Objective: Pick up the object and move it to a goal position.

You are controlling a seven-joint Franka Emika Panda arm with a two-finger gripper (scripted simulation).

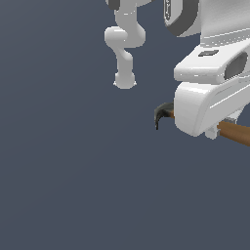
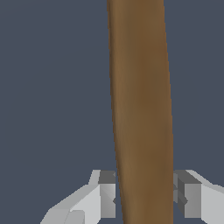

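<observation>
Hammer: in the exterior view only parts of it show. Its black claw head juts out from behind the white hand of the arm, on the side toward the exterior view's left, with the curved tip pointing down. The brown handle comes out on the hand's other side and runs off the exterior view's right edge, sloping a little downward. The middle of the hammer is hidden behind the hand, so the grip itself cannot be seen from here. A small pale part of the gripper shows just under the hand, touching the handle's upper edge. Farther back, the arm's white links curl down from the top of the view, well apart from the hammer. Everything else is plain dark blue-grey ground.

In the wrist view the handle fills the middle as a broad brown band running straight away from the gripper. It passes between the two fingers, which stand one on each side of it. Each grey pad lies close to the wood, with a small gap visible on the left side, so the gripper is around the handle but not seen clamped on it. The head is out of this view.
</observation>
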